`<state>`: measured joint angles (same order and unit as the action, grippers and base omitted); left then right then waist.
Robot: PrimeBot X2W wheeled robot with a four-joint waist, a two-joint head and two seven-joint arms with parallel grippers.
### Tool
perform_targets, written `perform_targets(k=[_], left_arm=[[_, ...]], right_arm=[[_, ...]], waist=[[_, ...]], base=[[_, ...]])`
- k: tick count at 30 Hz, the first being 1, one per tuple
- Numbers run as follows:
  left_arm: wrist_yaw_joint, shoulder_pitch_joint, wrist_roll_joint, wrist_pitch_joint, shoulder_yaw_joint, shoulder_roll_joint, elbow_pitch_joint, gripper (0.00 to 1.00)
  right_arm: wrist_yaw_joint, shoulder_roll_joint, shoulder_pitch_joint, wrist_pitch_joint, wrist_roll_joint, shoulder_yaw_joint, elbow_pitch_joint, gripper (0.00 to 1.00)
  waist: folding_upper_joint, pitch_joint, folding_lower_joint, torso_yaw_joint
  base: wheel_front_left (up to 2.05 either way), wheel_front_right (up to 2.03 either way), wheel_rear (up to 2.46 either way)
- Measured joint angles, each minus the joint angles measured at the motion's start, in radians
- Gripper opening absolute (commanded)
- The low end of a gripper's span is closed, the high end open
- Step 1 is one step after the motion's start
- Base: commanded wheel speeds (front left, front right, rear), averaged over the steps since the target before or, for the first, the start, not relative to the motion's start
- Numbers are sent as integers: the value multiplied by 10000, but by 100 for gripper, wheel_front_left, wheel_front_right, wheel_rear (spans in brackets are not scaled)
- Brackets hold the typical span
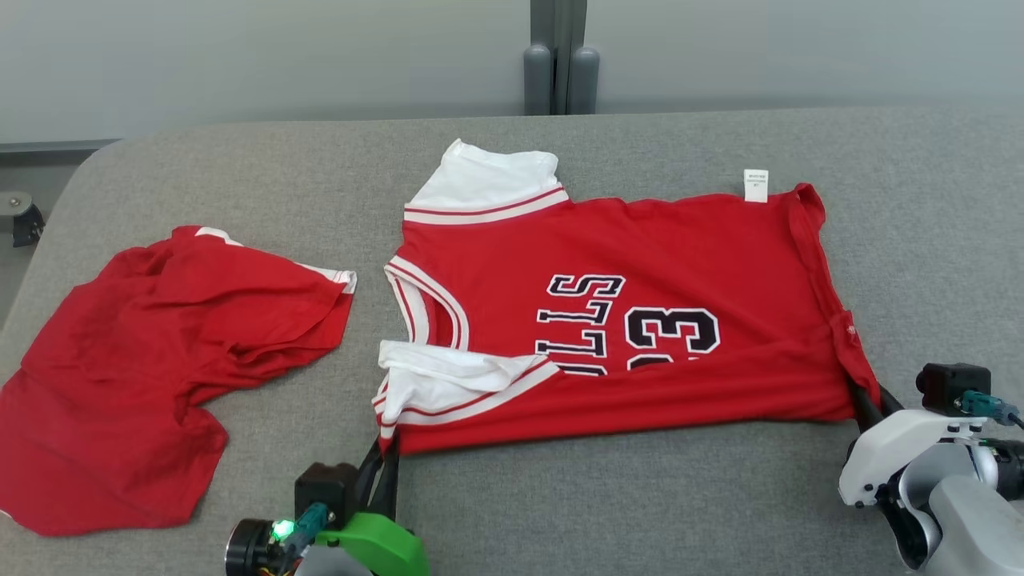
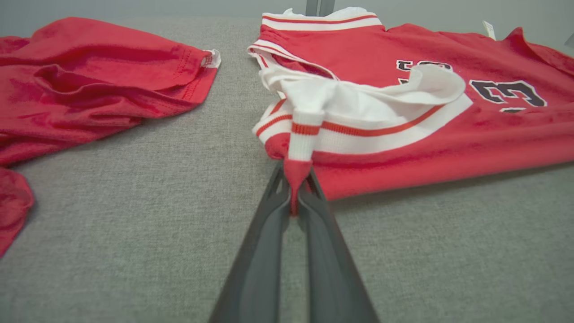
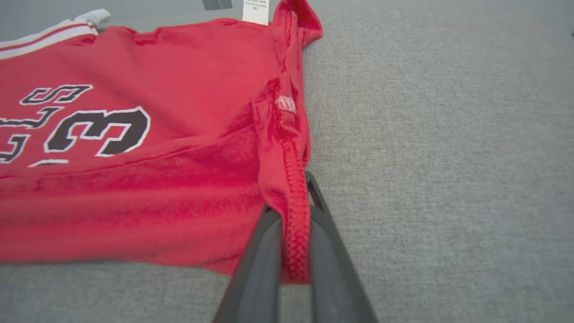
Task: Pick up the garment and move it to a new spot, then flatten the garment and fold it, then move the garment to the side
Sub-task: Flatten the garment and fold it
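Note:
The garment (image 1: 640, 320) is a red jersey with white-trimmed armholes and black lettering, spread sideways on the grey table (image 1: 560, 512), near side folded over. My left gripper (image 1: 390, 448) is shut on the jersey's near shoulder corner; the left wrist view shows a pinch of red and white cloth (image 2: 298, 170) between its fingers (image 2: 264, 251). At the jersey's near hem corner my right gripper (image 1: 868, 400) is shut on the cloth, and in the right wrist view the stitched hem (image 3: 296, 233) runs down between its fingers (image 3: 260, 269).
Red shorts (image 1: 152, 360) lie crumpled at the table's left, seen also as the shorts (image 2: 89, 80) in the left wrist view. A white label (image 1: 755, 185) sticks out at the jersey's far edge. Bare grey table stretches to the right and along the near edge.

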<state>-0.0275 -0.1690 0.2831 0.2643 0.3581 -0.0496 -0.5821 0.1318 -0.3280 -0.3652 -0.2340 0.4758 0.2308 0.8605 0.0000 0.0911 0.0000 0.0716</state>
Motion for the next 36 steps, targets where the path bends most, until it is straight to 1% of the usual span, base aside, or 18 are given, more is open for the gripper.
perform_targets(k=[4,7,10,11,12,13,14,15,17,21,22,24,28,30,33,36], left_arm=[[12,448,-31,0,-35,-134,-23,0],[13,735,-31,0,-56,-201,-17,0],[-2,924,-31,0,-94,-236,29,0],[-4,969,-17,0,-130,-234,73,0],[-2,1000,13,0,-136,-234,79,0],[-2,1032,56,-2,-117,-234,52,42],[0,1057,54,-75,-67,-234,10,64],[-6,1077,52,-115,-33,-236,-46,100],[-253,1078,54,-119,-123,-224,-42,100],[-640,970,54,-73,-441,-238,253,100],[-717,897,52,-63,-558,-240,416,100],[-796,774,31,-40,-895,-238,1252,100],[-794,668,-201,-2,-1507,-173,3024,100],[-713,667,-307,-2,-1664,-130,3499,100],[-570,509,-466,-2,-1661,-75,3626,100],[-372,-349,-621,0,-1482,-58,3317,100]], right_arm=[[0,36,724,562,474,54,-746,0],[0,-59,1334,984,652,69,-1344,0],[0,-90,1860,1465,894,-148,-1881,0],[0,-40,2020,1563,1014,-295,-2050,34],[0,-17,2129,1553,1024,-403,-2197,90],[0,6,2191,1549,1012,-569,-2322,100],[-4,0,2219,1613,995,-734,-2418,100],[-12,-6,2257,1655,892,-859,-2562,100],[-12,79,2335,1636,704,-1097,-2796,100],[-12,186,2332,1197,-54,-1824,-3233,100],[-12,272,2330,1039,-201,-2015,-3363,100],[-12,431,2327,642,-571,-2220,-3731,100],[-12,775,2278,115,-905,-2393,-4479,100],[-12,897,2150,4,-1081,-2385,-4782,100],[-12,1083,1871,-104,-1371,-2391,-4951,100],[-12,1216,1490,-157,-1597,-2428,-4953,100]], waist=[[0,-314,0,-79],[0,-527,0,-149],[0,-695,0,-213],[0,-730,0,-239],[0,-745,0,-263],[0,-750,0,-286],[0,-737,0,-298],[0,-713,0,-301],[0,-666,0,-305],[0,-526,0,-335],[1,-493,0,-345],[0,-428,0,-367],[0,-276,0,-448],[0,-182,0,-514],[0,28,0,-631],[0,334,0,-726]], base=[[0,0,0],[0,0,0],[0,0,0],[0,0,0],[0,0,0],[0,0,0],[0,0,0],[0,0,0],[0,0,0],[0,0,0],[0,0,0],[0,0,0],[0,0,0],[0,0,0],[0,0,0],[0,0,0]])
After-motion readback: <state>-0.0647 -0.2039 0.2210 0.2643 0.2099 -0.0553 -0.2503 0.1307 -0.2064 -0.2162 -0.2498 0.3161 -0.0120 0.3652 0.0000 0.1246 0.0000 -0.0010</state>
